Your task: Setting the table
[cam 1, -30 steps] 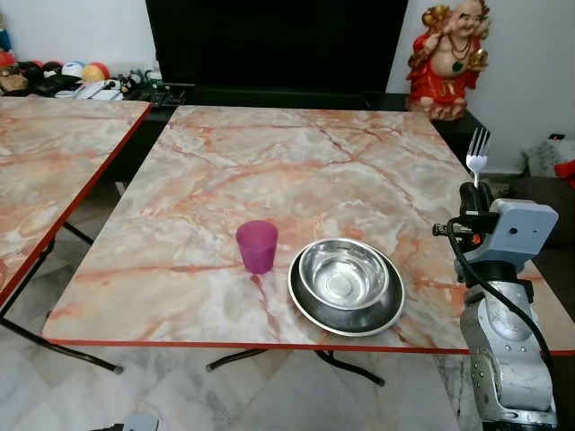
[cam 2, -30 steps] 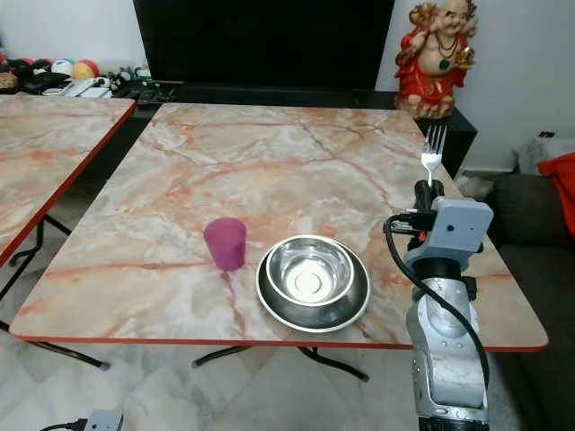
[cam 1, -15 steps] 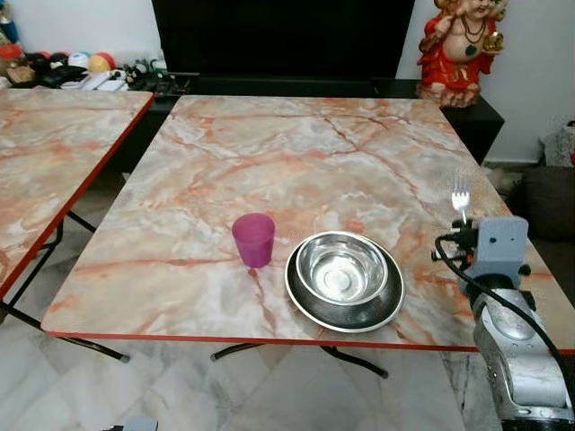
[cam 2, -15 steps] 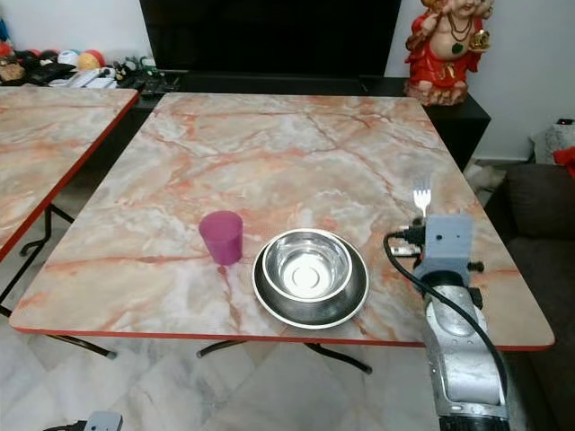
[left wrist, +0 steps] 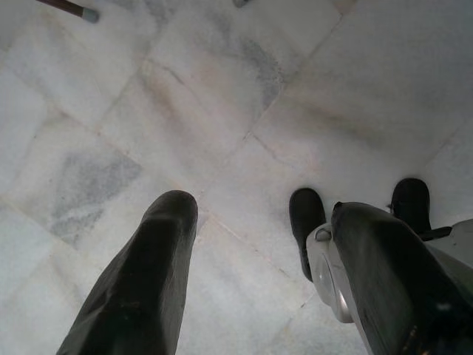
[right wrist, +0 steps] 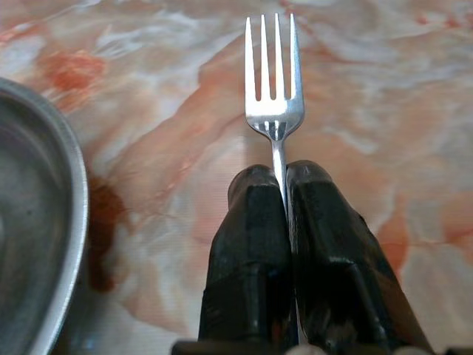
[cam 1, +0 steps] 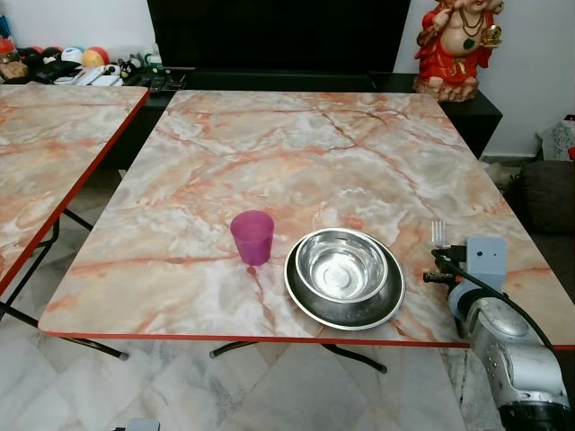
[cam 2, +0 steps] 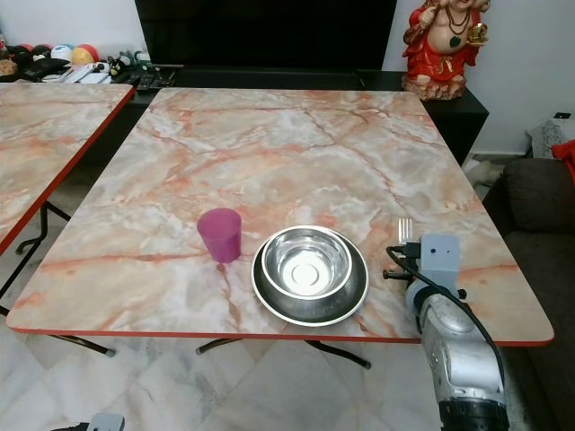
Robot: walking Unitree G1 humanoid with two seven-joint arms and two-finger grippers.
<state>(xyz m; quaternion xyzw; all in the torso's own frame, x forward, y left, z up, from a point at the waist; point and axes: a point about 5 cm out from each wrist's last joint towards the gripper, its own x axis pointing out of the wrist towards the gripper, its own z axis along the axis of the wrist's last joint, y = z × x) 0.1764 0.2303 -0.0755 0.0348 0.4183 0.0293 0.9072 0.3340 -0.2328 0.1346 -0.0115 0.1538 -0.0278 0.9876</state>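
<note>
1. Marble-patterned counter (cam 1: pixel 296 153) with a red edge across the middle of the frame; second counter (cam 1: pixel 45 144) of the same pattern at the left edge; pale tiled floor (cam 1: pixel 180 386) along the bottom.
2. Dark cabinet with a black screen (cam 1: pixel 278 36) along the top; red and gold figurine (cam 1: pixel 456 45) at upper right; small clutter (cam 1: pixel 63 65) at upper left.
3. Purple cup (cam 1: pixel 252 237) upright just left of centre, near the counter's front edge.
4. Steel bowl (cam 1: pixel 341 267) nested in a steel plate (cam 1: pixel 310 301), just right of the cup and not touching it.
5. Right tool (right wrist: pixel 279 181) low at lower right, over the counter's front right part, just right of the plate.
6. Fingers (right wrist: pixel 255 222) pressed together on the handle of a silver fork (right wrist: pixel 273 81); tines pointing away from the wrist, close above the marble; fork head visible in the head views too (cam 2: pixel 404 230).
7. Plate rim (right wrist: pixel 70 222) near the fork at the left edge of the right wrist view, apart from the tines.
8. Left tool (left wrist: pixel 259 244) hanging over the tiled floor, fingers (left wrist: pixel 148 281) spread wide, nothing between them.
9. Robot's foot (left wrist: pixel 307 222) beneath the left tool.
</note>
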